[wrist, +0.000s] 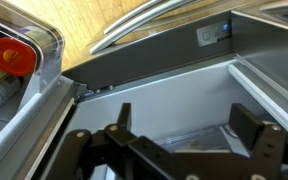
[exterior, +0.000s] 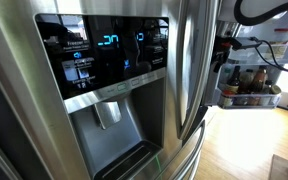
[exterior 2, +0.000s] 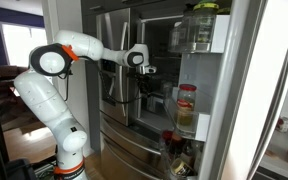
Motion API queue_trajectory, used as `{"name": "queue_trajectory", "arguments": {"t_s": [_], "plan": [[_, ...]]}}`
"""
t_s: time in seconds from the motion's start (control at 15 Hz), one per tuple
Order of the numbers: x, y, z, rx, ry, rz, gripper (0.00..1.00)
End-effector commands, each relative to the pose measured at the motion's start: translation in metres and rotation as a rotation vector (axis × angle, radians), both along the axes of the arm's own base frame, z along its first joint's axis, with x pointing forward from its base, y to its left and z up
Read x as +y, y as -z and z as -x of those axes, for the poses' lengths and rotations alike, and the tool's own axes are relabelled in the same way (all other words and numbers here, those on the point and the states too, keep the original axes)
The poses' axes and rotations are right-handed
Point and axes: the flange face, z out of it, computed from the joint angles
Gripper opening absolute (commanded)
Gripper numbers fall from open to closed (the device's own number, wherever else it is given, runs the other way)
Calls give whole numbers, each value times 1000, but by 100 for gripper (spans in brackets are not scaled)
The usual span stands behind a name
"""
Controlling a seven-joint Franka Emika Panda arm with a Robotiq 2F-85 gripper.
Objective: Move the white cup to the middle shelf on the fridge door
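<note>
The white cup does not show in any view. My gripper (wrist: 189,125) is open and empty; its two black fingers hang over a frosted, pale-rimmed plastic bin (wrist: 184,80) in the wrist view. In an exterior view the gripper (exterior 2: 144,60) reaches out from the white and orange arm, left of the open fridge door (exterior 2: 216,95) and its translucent bins (exterior 2: 189,128). I cannot tell which bin is the middle shelf. In an exterior view the gripper (exterior: 222,50) is a dark shape above a bin.
The steel door with the blue-lit dispenser (exterior: 109,55) fills the near side. A bin holds brown sauce bottles (exterior: 249,85). A clear tub with a reddish lid (exterior 2: 186,105) stands in a door bin. A red-capped bottle (wrist: 16,57) lies left of my gripper.
</note>
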Motion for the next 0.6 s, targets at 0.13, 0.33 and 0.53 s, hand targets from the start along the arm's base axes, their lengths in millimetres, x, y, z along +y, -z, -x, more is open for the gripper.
{"name": "queue_trajectory", "arguments": {"t_s": [0.13, 0.33, 0.53], "plan": [[0, -3, -8, -17, 0, -12, 100], [-12, -24, -42, -103, 67, -60, 100], [-19, -48, -75, -198, 55, -121, 100]]}}
